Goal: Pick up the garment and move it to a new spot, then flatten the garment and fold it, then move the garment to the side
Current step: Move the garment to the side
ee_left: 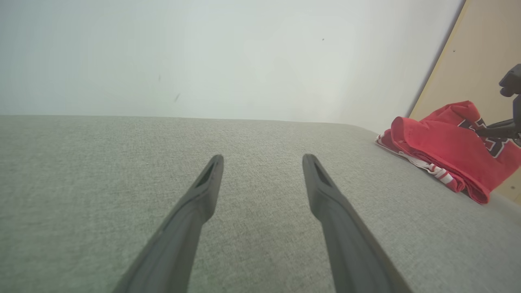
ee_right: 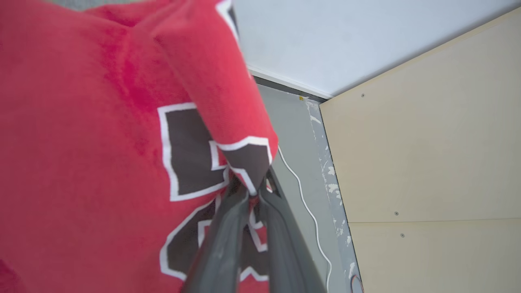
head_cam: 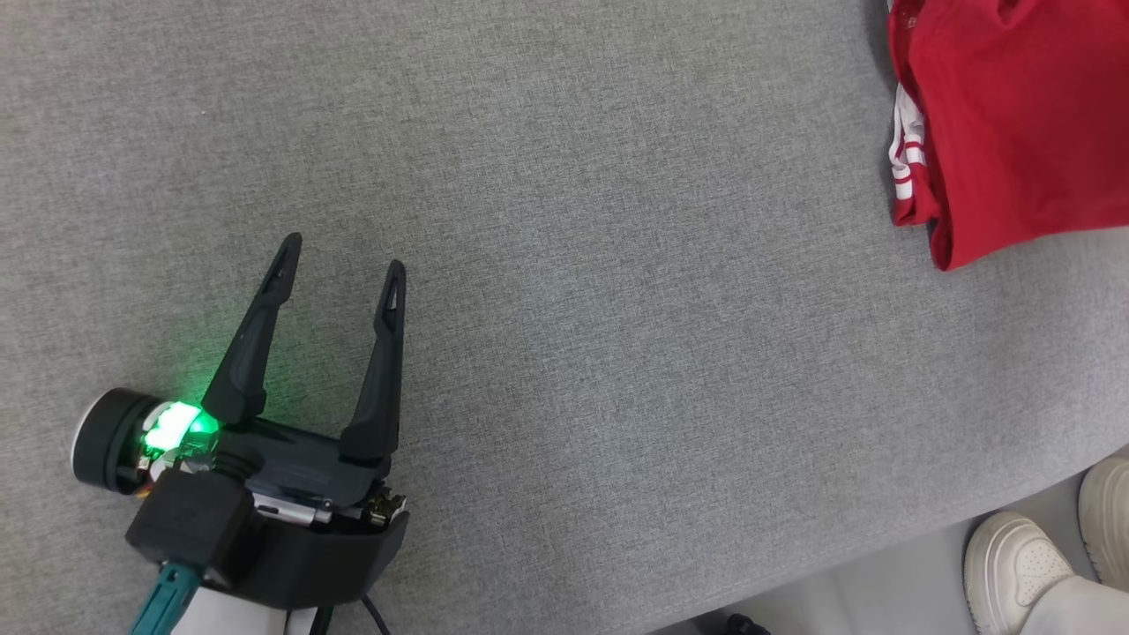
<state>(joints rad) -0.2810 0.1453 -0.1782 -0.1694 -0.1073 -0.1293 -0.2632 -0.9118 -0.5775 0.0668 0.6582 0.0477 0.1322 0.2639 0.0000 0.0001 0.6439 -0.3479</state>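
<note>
Red garment point(head_cam: 1014, 115) with dark, white-edged lettering, cut off at the head view's edge. The right claw point(ee_right: 253, 190) pinches its fold; the left claw point(head_cam: 344, 251) is spread wide, empty.

A red garment point(head_cam: 1014, 115) lies bunched in folds on the table point(head_cam: 617, 309), close to one of its corners. It has white-striped trim along its left side and dark, white-edged lettering on top. The table's top is grey woven cloth, spreading wide to the left of the garment and ending in a rounded edge below it.
</note>
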